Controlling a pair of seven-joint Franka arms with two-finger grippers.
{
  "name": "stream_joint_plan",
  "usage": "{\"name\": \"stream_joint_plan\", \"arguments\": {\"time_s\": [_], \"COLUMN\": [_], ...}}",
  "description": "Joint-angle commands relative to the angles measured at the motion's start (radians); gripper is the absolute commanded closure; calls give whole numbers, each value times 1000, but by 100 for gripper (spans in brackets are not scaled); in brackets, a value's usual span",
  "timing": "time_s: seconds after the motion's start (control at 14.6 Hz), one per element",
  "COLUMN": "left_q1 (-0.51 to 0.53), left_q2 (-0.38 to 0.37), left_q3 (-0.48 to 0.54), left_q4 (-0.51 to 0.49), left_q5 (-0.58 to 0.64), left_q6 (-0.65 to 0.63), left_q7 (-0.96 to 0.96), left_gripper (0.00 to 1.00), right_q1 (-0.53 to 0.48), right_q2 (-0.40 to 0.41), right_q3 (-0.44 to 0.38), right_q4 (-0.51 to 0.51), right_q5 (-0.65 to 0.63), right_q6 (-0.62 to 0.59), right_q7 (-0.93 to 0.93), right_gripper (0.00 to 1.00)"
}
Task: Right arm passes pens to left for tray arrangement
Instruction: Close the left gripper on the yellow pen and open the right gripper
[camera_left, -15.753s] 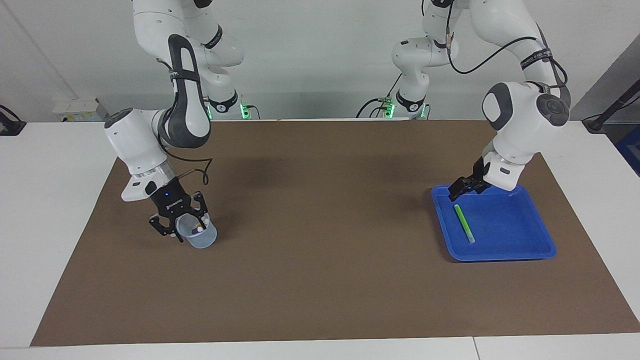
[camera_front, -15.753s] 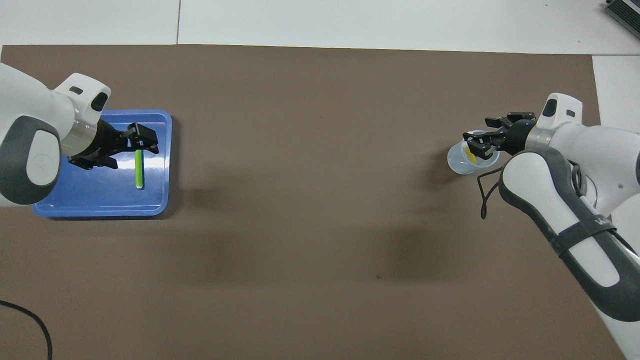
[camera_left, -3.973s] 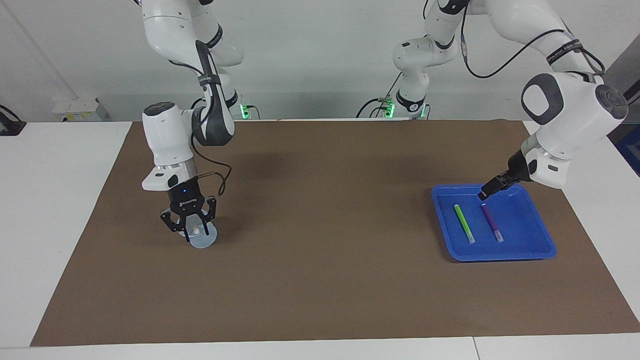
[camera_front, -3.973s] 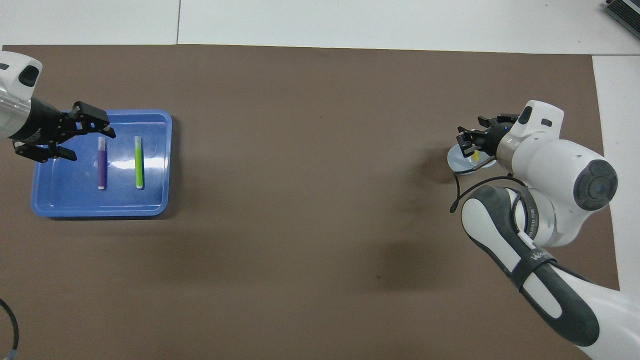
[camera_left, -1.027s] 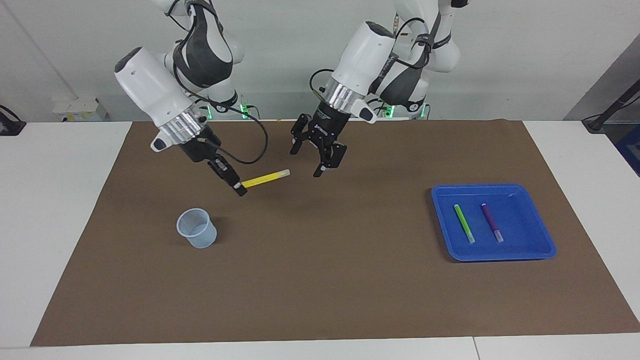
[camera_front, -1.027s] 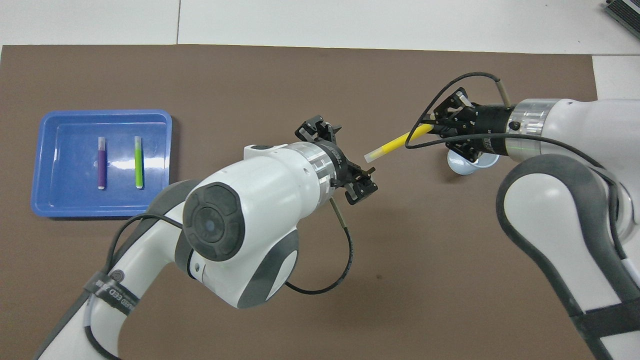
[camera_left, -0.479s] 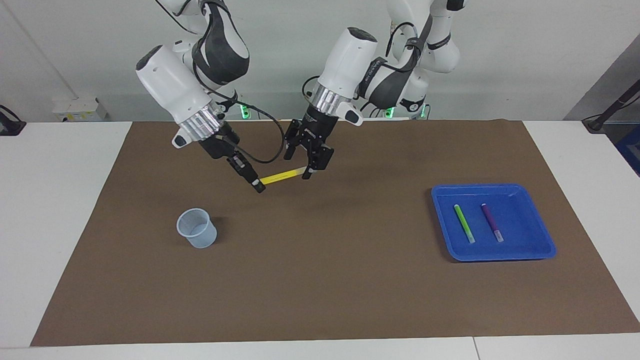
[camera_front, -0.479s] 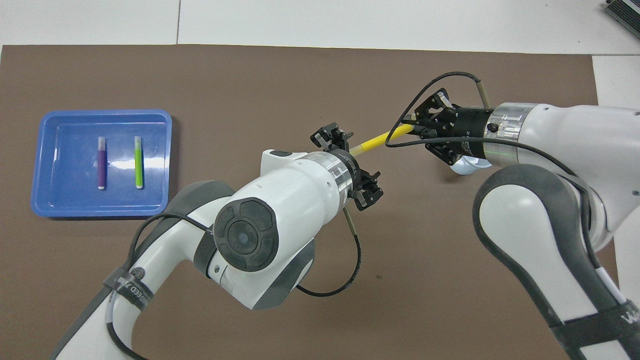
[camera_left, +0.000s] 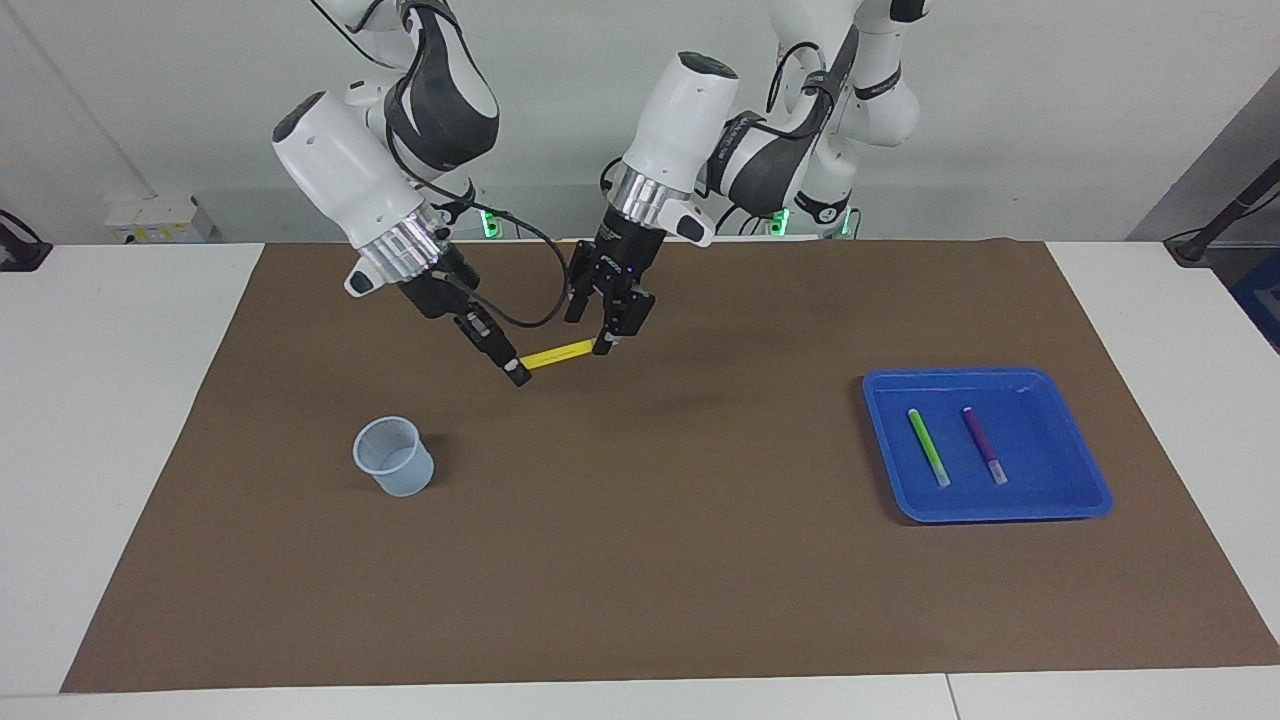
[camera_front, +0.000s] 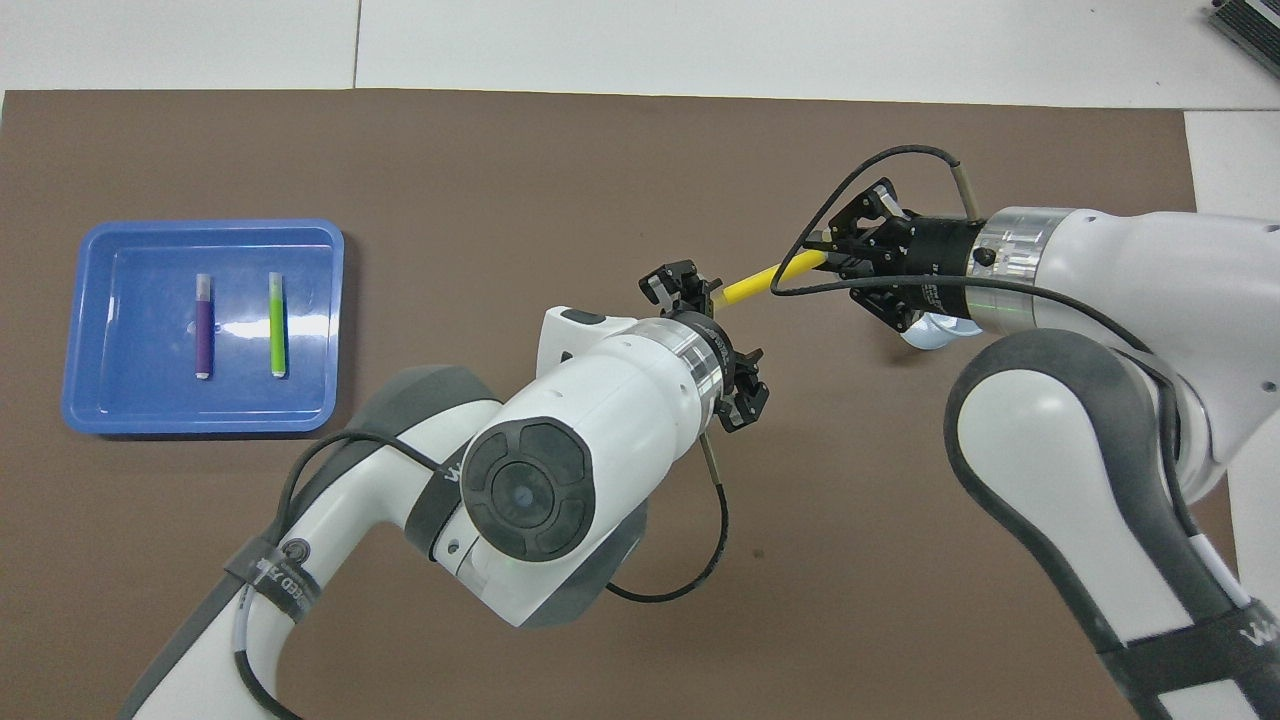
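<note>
The right gripper (camera_left: 515, 376) is clenching one end of the yellow pen (camera_left: 560, 354) above the mat; the left gripper (camera_left: 604, 345) is straddling the other end, grip unclear. Green pen (camera_left: 928, 447) and purple pen (camera_left: 984, 444) are lying in the tray (camera_left: 1085, 500).

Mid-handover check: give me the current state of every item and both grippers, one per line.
Yellow marker pen: airborne, held at one end by the right gripper, other end at the left gripper.
Right gripper: shut on the pen.
Left gripper: around the pen's free end, grip unconfirmed.
Green marker pen: lying in tray.
Purple marker pen: lying in tray.
Blue plastic tray: holds two pens.
Translucent pale-blue cup: upright, empty.
</note>
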Motion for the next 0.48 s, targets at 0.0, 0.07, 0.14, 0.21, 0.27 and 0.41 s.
{"name": "stream_joint_plan", "arguments": {"time_s": [0.0, 0.07, 0.14, 0.21, 0.27, 0.41], "left_q1": [-19, -19, -19, -19, -19, -19], "left_q2": [-2, -2, -2, -2, -1, 1], "left_q3": [15, 15, 17, 17, 18, 18], "left_q4": [-6, -6, -6, -3, 3, 9], "left_q5": [53, 53, 53, 54, 53, 54], "left_q6": [-22, -27, -31, -36, -45, -51], "left_q7": [-119, -119, -118, -118, -118, -118], "left_gripper": [36, 49, 59, 62, 66, 76], "right_q1": [3, 2, 3, 3, 3, 2], "right_q2": [-10, -10, -10, -10, -10, -10], "right_q3": [2, 2, 2, 2, 2, 2], "right_q4": [-21, -23, -23, -23, -23, -23], "right_q5": [29, 29, 29, 29, 30, 29], "right_q6": [38, 43, 43, 43, 43, 43], "right_q7": [5, 5, 5, 5, 5, 5], "right_gripper": [100, 100, 100, 100, 100, 100]}}
